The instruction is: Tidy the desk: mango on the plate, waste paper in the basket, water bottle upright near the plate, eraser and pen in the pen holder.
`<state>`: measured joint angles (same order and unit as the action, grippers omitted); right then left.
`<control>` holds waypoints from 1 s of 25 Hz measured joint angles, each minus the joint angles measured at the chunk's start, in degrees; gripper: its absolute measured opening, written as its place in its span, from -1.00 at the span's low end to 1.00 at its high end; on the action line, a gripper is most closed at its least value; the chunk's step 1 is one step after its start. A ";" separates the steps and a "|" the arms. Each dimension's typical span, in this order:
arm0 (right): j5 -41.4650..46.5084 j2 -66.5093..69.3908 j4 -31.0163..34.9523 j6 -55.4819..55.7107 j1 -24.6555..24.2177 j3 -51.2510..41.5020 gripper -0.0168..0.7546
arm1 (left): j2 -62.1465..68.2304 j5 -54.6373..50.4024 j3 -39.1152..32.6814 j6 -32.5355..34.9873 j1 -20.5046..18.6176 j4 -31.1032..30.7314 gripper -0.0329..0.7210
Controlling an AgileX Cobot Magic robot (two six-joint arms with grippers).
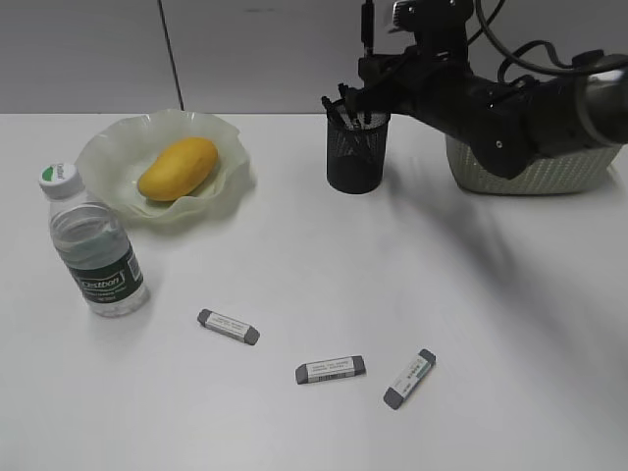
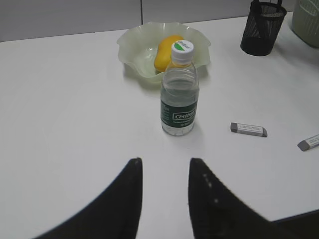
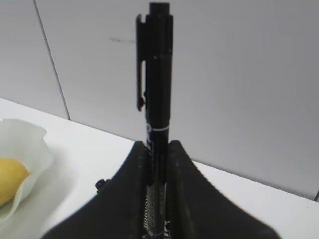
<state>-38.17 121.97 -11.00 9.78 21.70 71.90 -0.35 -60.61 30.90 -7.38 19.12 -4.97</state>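
The mango (image 1: 178, 168) lies in the ruffled green plate (image 1: 108, 147). The water bottle (image 1: 96, 245) stands upright in front of the plate. My right gripper (image 1: 367, 86) is shut on a black pen (image 1: 366, 25), held upright right above the black mesh pen holder (image 1: 357, 152). In the right wrist view the pen (image 3: 158, 74) stands between the shut jaws (image 3: 158, 145). Three grey erasers (image 1: 229, 327) (image 1: 331, 369) (image 1: 409, 379) lie on the desk (image 1: 294, 255). My left gripper (image 2: 164, 167) is open and empty, short of the bottle (image 2: 180, 89). The waste paper is out of view.
The green basket (image 1: 549, 179) stands at the back right, partly behind my right arm; its inside is hidden. The left wrist view shows the plate (image 2: 132, 45), mango (image 2: 163, 52), pen holder (image 2: 262, 27) and two erasers (image 2: 248, 129) (image 2: 309, 143). A grey wall runs behind the desk.
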 joint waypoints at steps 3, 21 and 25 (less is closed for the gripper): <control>-0.47 2.30 0.22 -1.47 0.00 0.00 -0.56 | 0.00 0.00 0.00 0.00 0.00 0.00 -0.29; 51.36 -19.73 0.56 0.67 0.00 -0.07 0.08 | 0.00 0.00 0.00 0.00 0.00 0.00 -0.29; 74.46 -31.45 1.41 0.16 0.00 -2.64 0.08 | 0.00 0.00 0.00 0.00 0.00 0.00 -0.29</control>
<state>36.29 90.52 -9.59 9.93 21.70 69.26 -0.35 -60.61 30.90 -7.38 19.12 -4.97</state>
